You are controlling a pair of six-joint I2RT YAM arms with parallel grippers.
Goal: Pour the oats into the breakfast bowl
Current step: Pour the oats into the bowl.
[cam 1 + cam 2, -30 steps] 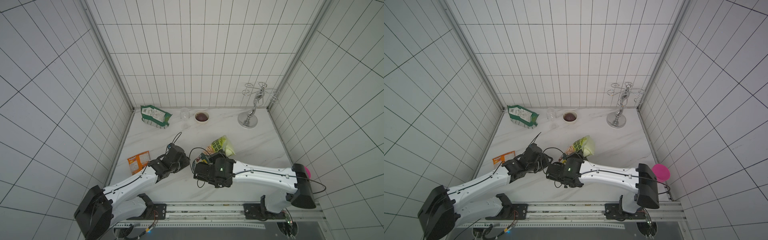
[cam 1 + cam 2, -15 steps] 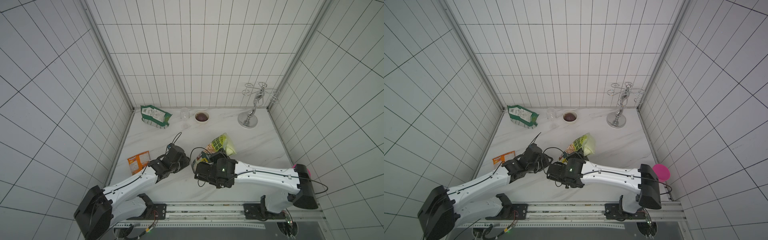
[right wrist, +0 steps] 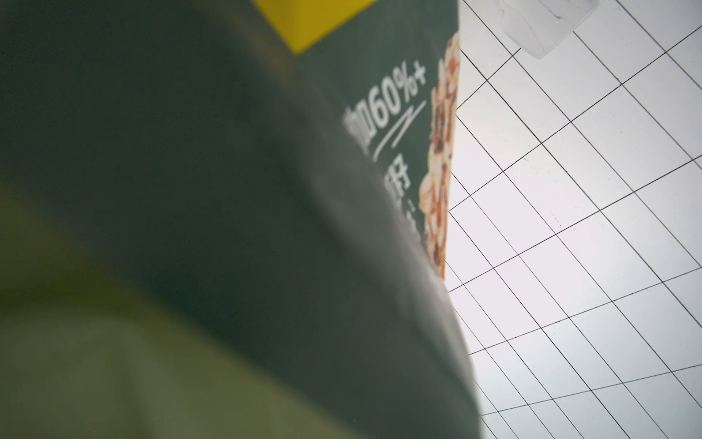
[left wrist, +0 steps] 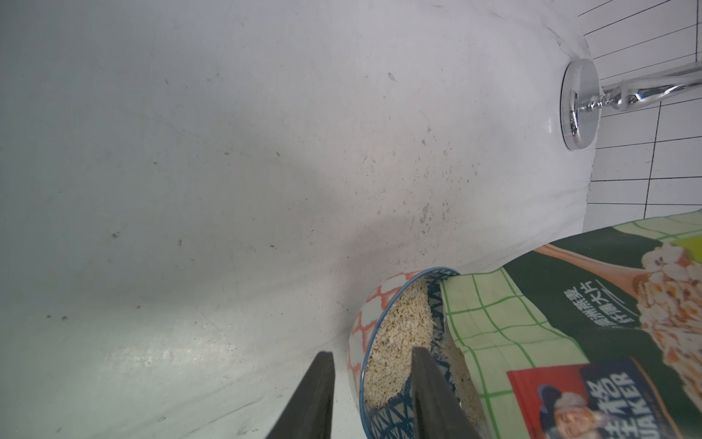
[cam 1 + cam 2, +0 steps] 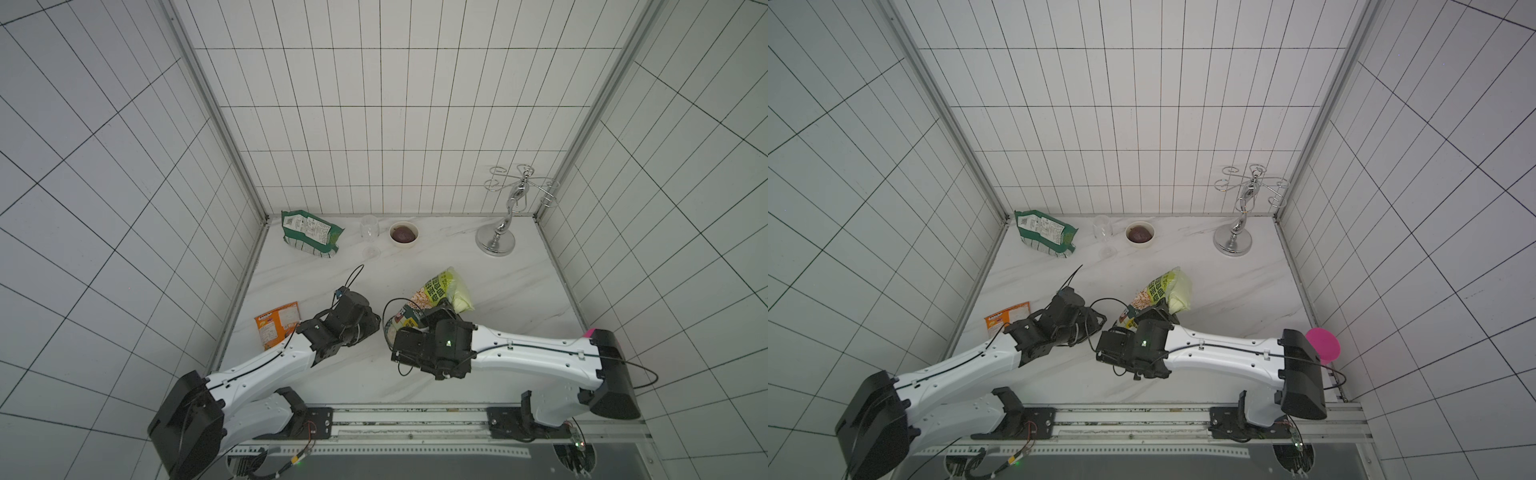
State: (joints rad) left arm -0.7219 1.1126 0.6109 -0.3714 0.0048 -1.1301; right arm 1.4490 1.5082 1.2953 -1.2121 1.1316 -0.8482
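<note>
The lime-green and white oats pouch [image 5: 444, 291] [image 5: 1163, 291] hangs tilted, bottom up, mouth down at the breakfast bowl. My right gripper [image 5: 432, 318] is shut on its lower part; the pouch [image 3: 228, 190] fills the right wrist view and hides the fingers. In the left wrist view the bowl [image 4: 366, 315] has a blue rim and a mesh pattern. Pale oats [image 4: 399, 334] lie inside, with the pouch mouth [image 4: 494, 311] resting at the rim. My left gripper [image 4: 371, 351] [image 5: 374, 324] straddles the bowl's wall, one finger outside and one inside, not clamped on it. In both top views the wrists largely hide the bowl.
Along the back wall stand a dark green bag [image 5: 309, 235], a clear glass [image 5: 370, 232], a small white bowl with a dark inside [image 5: 403, 234] and a chrome stand [image 5: 498, 237]. An orange packet [image 5: 278, 324] lies by the left wall, beside my left arm.
</note>
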